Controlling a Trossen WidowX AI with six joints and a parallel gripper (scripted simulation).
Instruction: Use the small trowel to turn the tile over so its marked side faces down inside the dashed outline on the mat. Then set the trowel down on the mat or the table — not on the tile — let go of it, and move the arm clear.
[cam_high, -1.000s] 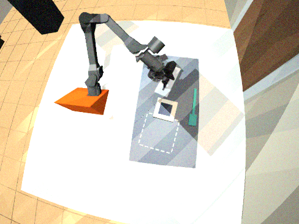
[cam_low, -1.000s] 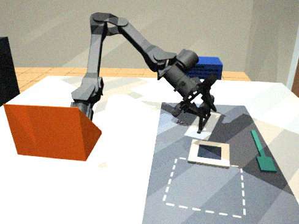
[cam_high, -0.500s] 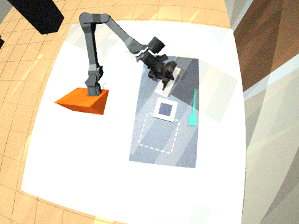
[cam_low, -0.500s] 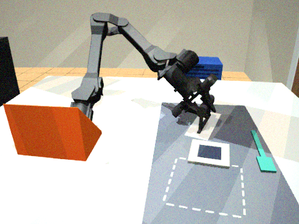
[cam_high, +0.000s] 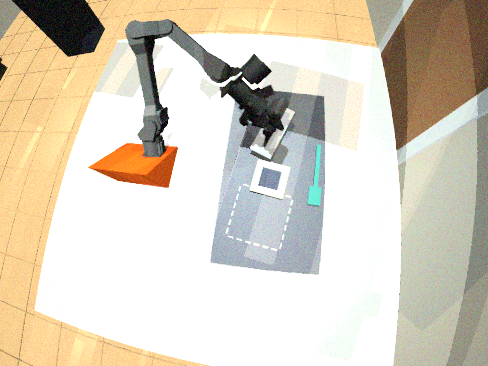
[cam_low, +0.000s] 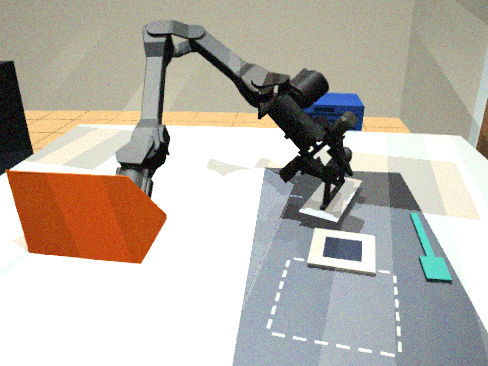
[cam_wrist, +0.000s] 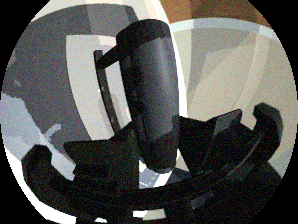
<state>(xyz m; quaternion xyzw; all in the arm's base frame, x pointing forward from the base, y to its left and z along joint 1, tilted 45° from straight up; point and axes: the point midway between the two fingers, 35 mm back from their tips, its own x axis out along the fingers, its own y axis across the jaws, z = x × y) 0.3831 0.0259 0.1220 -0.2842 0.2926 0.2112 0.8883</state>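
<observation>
The trowel, with a pale flat blade (cam_high: 288, 118) (cam_low: 354, 186) (cam_wrist: 82, 82) and a thick black handle (cam_wrist: 150, 85), is at the far part of the mat (cam_high: 305, 250) (cam_low: 430, 320). My gripper (cam_high: 270, 134) (cam_low: 329, 197) (cam_wrist: 150, 117) is shut on the handle. The blade appears slightly raised and casts a shadow on the mat. The white tile (cam_high: 255, 180) (cam_low: 317, 248) lies just in front of the blade, its dark square mark facing up. Its front edge overlaps the far side of the dashed outline (cam_high: 279, 248) (cam_low: 343, 346). The fingertips are partly hidden in the top and exterior views.
A teal spatula-shaped tool (cam_high: 314, 196) (cam_low: 436, 269) lies on the right side of the mat. A large orange block (cam_high: 145, 167) (cam_low: 85, 215) stands to the left, by the arm's base. A blue box (cam_low: 345, 102) is in the background.
</observation>
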